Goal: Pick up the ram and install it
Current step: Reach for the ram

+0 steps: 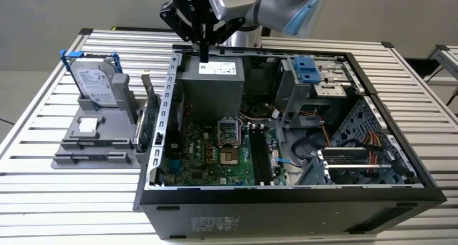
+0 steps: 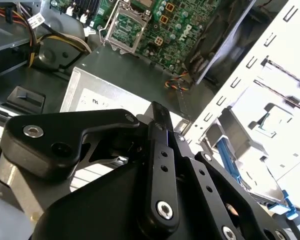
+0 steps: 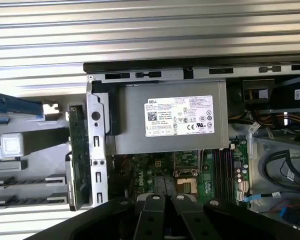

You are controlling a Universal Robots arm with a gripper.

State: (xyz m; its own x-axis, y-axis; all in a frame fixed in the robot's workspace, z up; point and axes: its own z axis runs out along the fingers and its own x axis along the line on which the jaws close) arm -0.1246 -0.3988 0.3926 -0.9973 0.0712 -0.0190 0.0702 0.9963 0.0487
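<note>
My gripper (image 1: 205, 56) hangs over the back edge of the open computer case (image 1: 400, 148), just above the grey power supply (image 1: 211, 89). Its black fingers (image 2: 159, 131) lie pressed together, and I see nothing between them in either wrist view. The ram is hidden or out of view. The green motherboard (image 1: 207, 154), with its black memory slots (image 1: 259, 156), lies at the bottom of the case, below and in front of the gripper. I cannot tell whether a stick sits in those slots.
A grey holder (image 1: 96, 143) stands at the exterior view's left, beside the case. It carries a silver hard drive with blue rails (image 1: 96, 81), and a green expansion card (image 3: 76, 150) stands on edge. Drive cages and cables (image 1: 344, 138) take up the case's right side.
</note>
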